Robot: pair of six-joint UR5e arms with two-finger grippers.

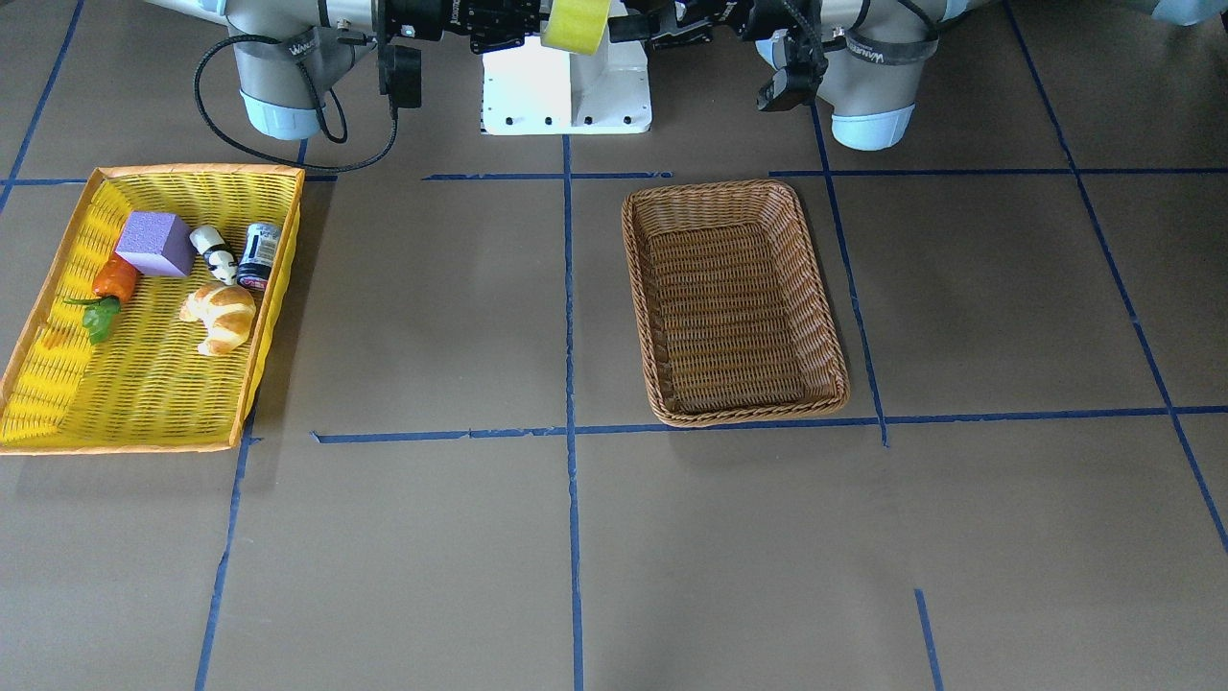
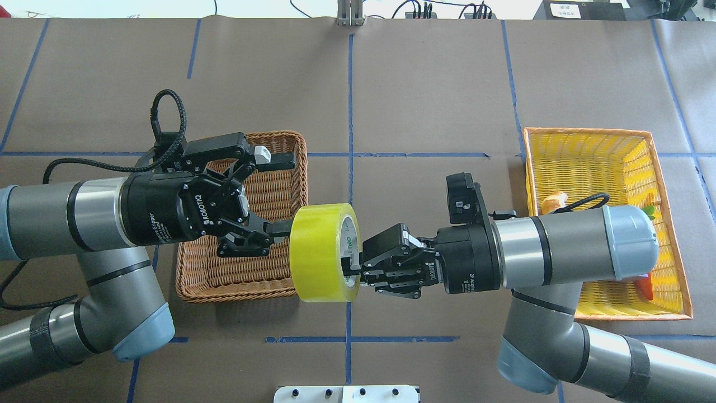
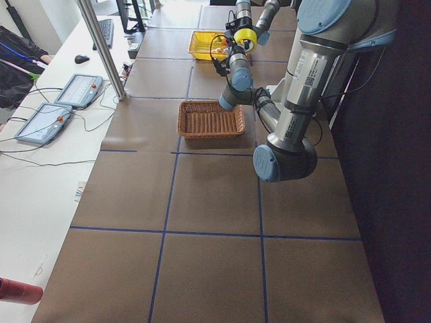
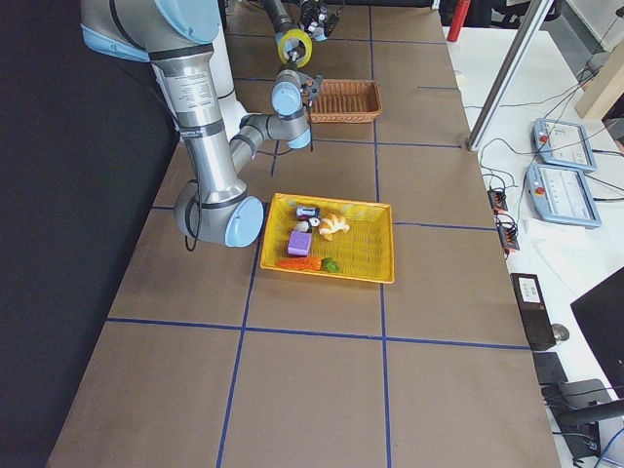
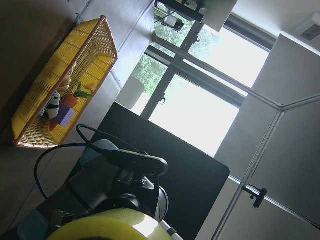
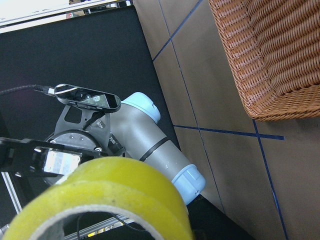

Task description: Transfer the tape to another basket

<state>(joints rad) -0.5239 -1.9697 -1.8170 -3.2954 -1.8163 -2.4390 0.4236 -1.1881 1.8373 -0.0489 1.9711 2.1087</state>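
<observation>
The yellow tape roll (image 2: 321, 252) hangs in the air between the two arms, near the robot's base, beside the near right corner of the brown wicker basket (image 2: 235, 294). My right gripper (image 2: 353, 268) is shut on the roll's wall, pinching it at the white core side. My left gripper (image 2: 279, 195) is open over the brown basket; its lower finger (image 2: 277, 228) reaches the roll's left face, its upper finger (image 2: 277, 161) stands apart. The tape also shows in the front view (image 1: 574, 24), above the empty brown basket (image 1: 734, 417).
The yellow, orange-rimmed basket (image 1: 192, 171) sits on my right side and holds a purple block (image 1: 155, 243), a croissant (image 1: 221, 317), a panda figure, a jar and a carrot. The white robot base (image 1: 566, 91) lies below the tape.
</observation>
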